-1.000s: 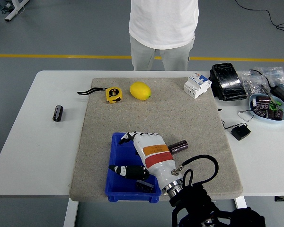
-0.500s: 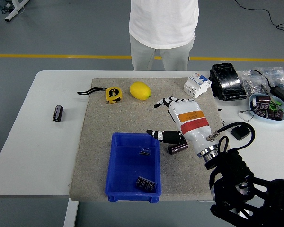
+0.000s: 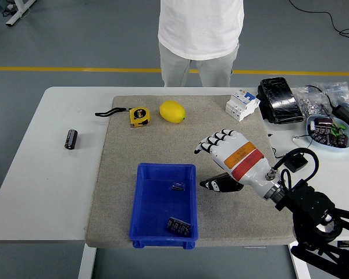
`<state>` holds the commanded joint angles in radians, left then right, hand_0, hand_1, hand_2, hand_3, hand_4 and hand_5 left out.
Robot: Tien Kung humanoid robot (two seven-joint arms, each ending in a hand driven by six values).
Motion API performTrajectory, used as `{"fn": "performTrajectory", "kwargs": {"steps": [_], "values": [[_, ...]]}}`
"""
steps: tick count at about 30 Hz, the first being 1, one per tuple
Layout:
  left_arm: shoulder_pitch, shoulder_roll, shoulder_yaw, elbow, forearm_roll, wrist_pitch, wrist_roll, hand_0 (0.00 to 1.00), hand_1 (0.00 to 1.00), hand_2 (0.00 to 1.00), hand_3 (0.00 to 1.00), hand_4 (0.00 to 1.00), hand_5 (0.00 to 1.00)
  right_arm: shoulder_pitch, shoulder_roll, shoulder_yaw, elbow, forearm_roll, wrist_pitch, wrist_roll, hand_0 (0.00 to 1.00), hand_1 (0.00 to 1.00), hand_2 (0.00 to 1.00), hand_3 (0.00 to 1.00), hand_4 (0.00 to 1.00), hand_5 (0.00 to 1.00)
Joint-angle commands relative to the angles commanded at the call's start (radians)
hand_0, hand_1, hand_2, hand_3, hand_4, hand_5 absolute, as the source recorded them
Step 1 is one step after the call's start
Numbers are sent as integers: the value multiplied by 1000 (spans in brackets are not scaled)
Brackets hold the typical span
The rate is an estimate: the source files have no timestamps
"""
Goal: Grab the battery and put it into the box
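A dark battery (image 3: 71, 139) lies on the bare table at the far left. The blue box (image 3: 144, 204) sits on the grey mat near the front edge and holds two small dark parts (image 3: 178, 225). My right hand (image 3: 206, 165) hovers over the mat just right of the box, fingers (image 3: 216, 140) spread and the thumb (image 3: 216, 185) pointing toward the box wall. The second battery that lay on the mat beside the box is hidden under this hand. No left arm shows.
On the mat's far side lie a yellow tape measure (image 3: 139, 115), a lemon (image 3: 172, 111) and a white breaker (image 3: 242, 104). At the right are a black pouch (image 3: 280, 100), a bowl of parts (image 3: 328, 131) and a small black adapter (image 3: 296, 162). A person (image 3: 200, 35) stands at the far edge.
My right hand left the box, swung right over the mat, then moved level over the battery beside the box, which no longer shows.
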<state>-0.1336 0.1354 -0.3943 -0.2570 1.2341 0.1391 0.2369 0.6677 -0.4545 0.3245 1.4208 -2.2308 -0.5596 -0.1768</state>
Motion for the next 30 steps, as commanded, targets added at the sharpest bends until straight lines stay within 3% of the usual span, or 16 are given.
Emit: {"fn": "performTrajectory", "kwargs": {"steps": [2,3,8,9,20,21,30], "values": [[0,-1,1,0,0,0,-2,686,667,714,620,640,649,9,0,-10,-27,12,0,15,594,632,705,620,974,280],[0,-2,2,0,-1,0,-3,686,668,716,620,640,649,13,1,-14,-43,20,-1,21,517,614,684,623,957,270],[1,-3,7,-2,-8,-1,-6,686,668,716,620,640,649,24,8,-34,-111,60,5,50,517,614,684,623,957,270],[1,-4,7,-2,-7,-1,-6,686,668,714,620,639,648,27,10,-40,-123,64,6,54,467,594,667,629,962,282],[1,-7,3,-3,4,-7,-5,686,669,715,620,640,650,42,39,-82,-225,99,-4,91,467,591,663,626,956,272],[0,-6,3,-4,6,-8,-5,687,672,716,620,640,650,45,44,-87,-238,104,-7,96,459,585,630,615,918,240],[-2,-8,5,-5,6,-10,-6,687,671,716,620,639,650,56,70,-127,-320,141,-18,131,442,578,615,604,890,218]]}}
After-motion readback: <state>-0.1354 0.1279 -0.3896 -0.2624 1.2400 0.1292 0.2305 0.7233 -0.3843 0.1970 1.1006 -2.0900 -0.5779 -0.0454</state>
